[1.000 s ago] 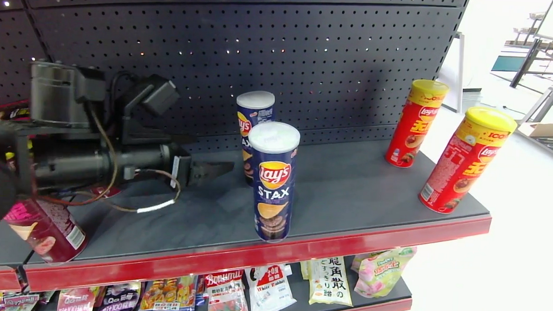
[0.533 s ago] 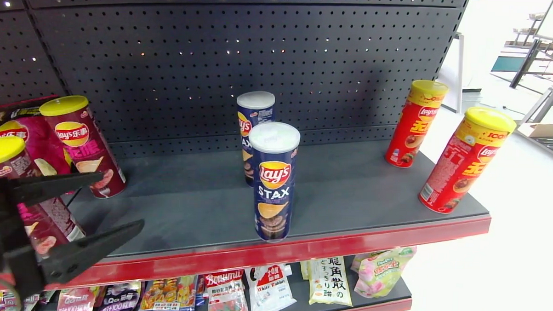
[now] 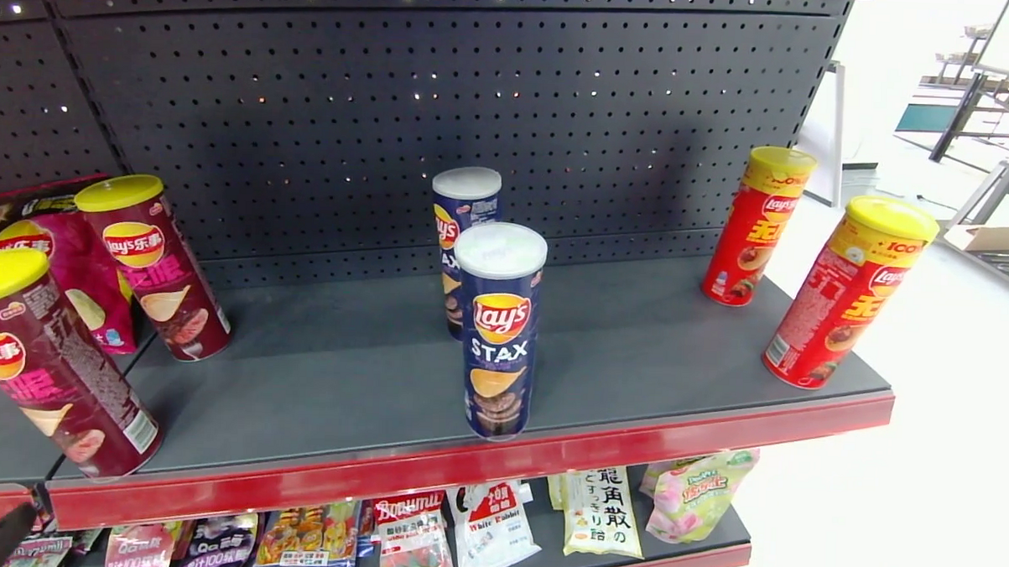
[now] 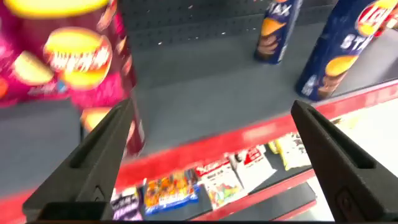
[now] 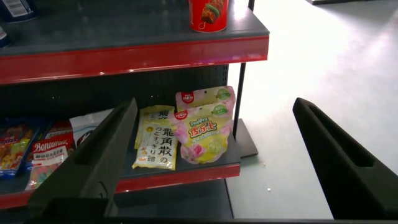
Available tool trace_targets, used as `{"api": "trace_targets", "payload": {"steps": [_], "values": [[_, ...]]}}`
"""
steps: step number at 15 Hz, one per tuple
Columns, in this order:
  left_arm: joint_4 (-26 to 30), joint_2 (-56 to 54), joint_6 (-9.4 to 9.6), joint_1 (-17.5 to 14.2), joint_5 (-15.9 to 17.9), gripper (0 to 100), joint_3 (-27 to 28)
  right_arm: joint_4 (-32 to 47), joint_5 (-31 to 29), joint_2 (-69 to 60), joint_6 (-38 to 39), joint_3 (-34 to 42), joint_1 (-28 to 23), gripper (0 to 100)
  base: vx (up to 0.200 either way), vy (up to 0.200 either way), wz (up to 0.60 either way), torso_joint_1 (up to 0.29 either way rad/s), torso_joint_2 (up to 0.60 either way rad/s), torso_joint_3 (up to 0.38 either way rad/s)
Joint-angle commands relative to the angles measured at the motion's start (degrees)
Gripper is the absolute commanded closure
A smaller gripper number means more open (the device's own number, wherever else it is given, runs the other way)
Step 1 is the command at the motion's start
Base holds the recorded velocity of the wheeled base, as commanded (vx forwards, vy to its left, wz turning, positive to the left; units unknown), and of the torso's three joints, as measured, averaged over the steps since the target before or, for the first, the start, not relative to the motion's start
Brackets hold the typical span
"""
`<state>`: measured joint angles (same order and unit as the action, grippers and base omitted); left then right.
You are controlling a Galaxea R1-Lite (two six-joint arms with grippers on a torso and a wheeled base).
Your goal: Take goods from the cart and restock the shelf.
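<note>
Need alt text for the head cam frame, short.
Six chip cans stand on a grey shelf with a red front lip: two maroon cans at left, two dark blue cans in the middle, two red cans at right. Snack bags lie on the shelf below.

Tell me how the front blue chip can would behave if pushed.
The front blue can is tall and narrow, so it would probably tip rather than slide. It stands close to the shelf's red front edge, so it might fall off.

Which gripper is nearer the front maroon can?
Left. The left gripper is just before the front maroon can; the right gripper faces the lower shelf beneath the front red can.
</note>
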<state>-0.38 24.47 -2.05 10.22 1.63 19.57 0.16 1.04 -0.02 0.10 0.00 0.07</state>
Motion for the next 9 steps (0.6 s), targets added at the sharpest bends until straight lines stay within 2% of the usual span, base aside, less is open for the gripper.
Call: {"api": "trace_targets", "payload": {"steps": [1,2,3,4,6,9], "values": [[6.88,-12.69,-0.24,-0.2,-0.93,0,-3.48,0.02,0.02,0.02,-0.01,0.0,0.01,0,0.0,0.0,0.0,0.0,0.0,0.0],[6.88,-12.69,-0.24,-0.2,-0.93,0,-3.48,0.02,0.02,0.02,-0.01,0.0,0.01,0,0.0,0.0,0.0,0.0,0.0,0.0],[14.97,-19.02,0.82,-0.37,-1.72,0,-4.19,0.02,0.02,0.02,-0.01,0.0,0.01,0,0.0,0.0,0.0,0.0,0.0,0.0],[16.02,-19.11,0.73,-0.37,-5.32,0,-4.45,0.02,0.02,0.02,-0.01,0.0,0.01,0,0.0,0.0,0.0,0.0,0.0,0.0],[16.02,-19.11,0.73,-0.37,-9.1,0,-5.77,0.02,0.02,0.02,-0.19,0.0,0.01,0,0.0,0.0,0.0,0.0,0.0,0.0],[15.85,-19.02,0.55,-0.37,-9.9,0,-6.29,0.02,0.02,0.02,-0.36,0.0,0.01,0,0.0,0.0,0.0,0.0,0.0,0.0]]}}
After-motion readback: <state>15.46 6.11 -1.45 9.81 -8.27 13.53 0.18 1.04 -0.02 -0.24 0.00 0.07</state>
